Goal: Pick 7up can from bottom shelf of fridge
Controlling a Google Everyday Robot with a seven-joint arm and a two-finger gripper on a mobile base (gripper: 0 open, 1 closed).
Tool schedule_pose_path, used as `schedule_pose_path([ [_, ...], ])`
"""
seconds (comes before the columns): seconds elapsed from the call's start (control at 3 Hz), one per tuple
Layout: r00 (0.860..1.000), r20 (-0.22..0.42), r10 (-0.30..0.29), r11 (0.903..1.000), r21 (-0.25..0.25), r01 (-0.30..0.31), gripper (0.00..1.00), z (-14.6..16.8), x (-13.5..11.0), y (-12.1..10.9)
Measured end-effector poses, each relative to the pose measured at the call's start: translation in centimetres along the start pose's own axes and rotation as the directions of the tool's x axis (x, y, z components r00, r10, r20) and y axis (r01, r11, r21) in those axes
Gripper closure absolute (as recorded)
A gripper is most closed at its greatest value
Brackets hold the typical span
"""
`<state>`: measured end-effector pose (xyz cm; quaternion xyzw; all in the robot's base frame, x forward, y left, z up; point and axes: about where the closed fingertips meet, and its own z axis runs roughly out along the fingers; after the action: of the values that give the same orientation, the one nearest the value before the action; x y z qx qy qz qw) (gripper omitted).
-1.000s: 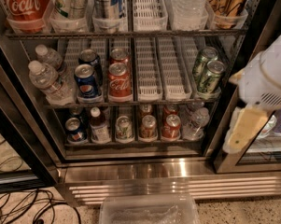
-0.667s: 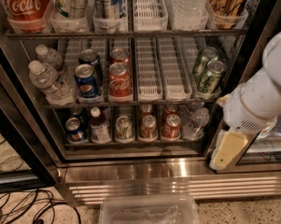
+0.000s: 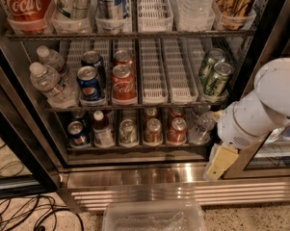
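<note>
The fridge stands open in front of me, its ribbed steel base at the bottom. On the bottom shelf, the 7up can stands upright in the third lane from the left. It has a silver top and a green-and-white body. A small bottle and a blue can stand to its left. Two red cans stand to its right. My gripper hangs at the lower right, in front of the fridge base and outside the shelf. It is well to the right of the 7up can and slightly lower.
A clear water bottle lies at the shelf's right end, close to my white arm. The middle rack holds water bottles, blue and red cans, and green cans. A clear plastic bin and cables lie on the floor.
My arm and gripper have moved left and down, from beside the right door frame to in front of the fridge base near the bottom shelf's right end. The cans have not moved.
</note>
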<state>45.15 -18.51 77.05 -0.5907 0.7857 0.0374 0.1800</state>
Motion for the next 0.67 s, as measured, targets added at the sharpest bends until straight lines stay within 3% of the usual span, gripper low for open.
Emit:
schedule_pose_path([
  [0.33,0.999,0.039,0.025,0.9997,-0.006,-0.025,0.0,3.0,-0.4,1.0],
  [0.67,0.993,0.094,0.067,0.9977,-0.011,-0.066,0.0,8.6,-1.1,2.5],
])
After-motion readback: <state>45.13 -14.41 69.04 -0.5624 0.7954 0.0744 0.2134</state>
